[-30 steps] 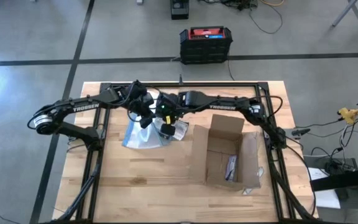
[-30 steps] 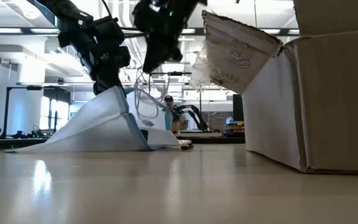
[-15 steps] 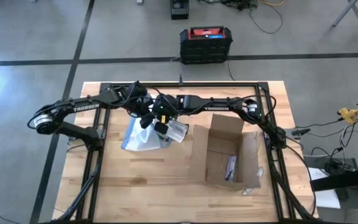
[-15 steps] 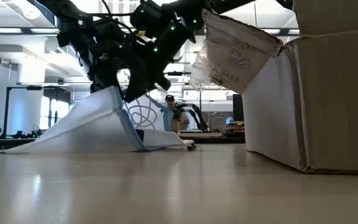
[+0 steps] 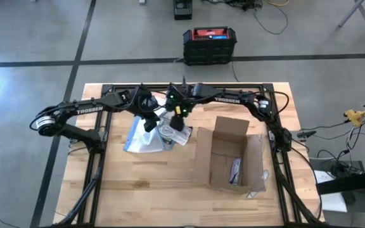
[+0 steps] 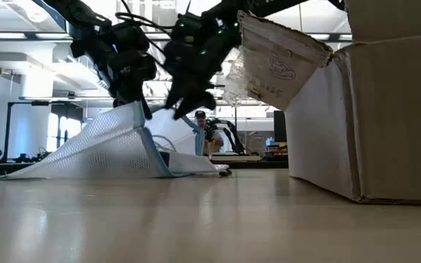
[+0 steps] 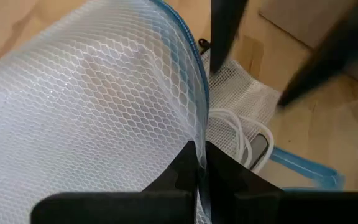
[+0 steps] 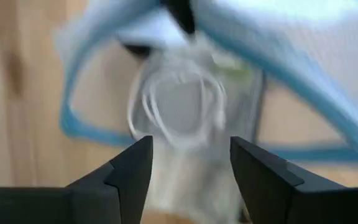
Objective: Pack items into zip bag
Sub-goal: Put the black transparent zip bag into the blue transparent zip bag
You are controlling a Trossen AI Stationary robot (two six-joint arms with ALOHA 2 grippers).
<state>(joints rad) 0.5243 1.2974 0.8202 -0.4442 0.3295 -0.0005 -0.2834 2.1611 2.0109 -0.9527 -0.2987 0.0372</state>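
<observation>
The zip bag (image 5: 138,136), clear mesh plastic with a blue zip strip, lies at the table's middle left. My left gripper (image 7: 201,165) is shut on its upper lip, which it holds up so that the bag stands like a tent (image 6: 101,150). One item, a clear packet with a coiled white cable (image 8: 179,106), lies in the bag's open mouth (image 7: 238,127). My right gripper (image 8: 188,168) hangs open just above the packet (image 5: 168,133), a finger on either side of its near end. My left gripper pinches the blue zip edge of the bag's upper lip (image 7: 197,134) between its two fingers, slanting down from above. That lip is lifted and the mesh wall below it is drawn taut. The lower lip (image 7: 303,171) and the bag's far end rest on the table. My right gripper: I cannot tell whether its fingers touch the packet.
An open brown cardboard box (image 5: 230,155) stands right of the bag, its raised flap (image 6: 276,62) close to my right arm. Something small and purplish (image 5: 235,170) lies inside it. Bare wood shows along the table's near edge.
My right gripper has carried the packet down into the bag's mouth, then opened. The packet, which hung below the fingers, now lies between the bag's lips. The bag's upper lip has stayed lifted.
</observation>
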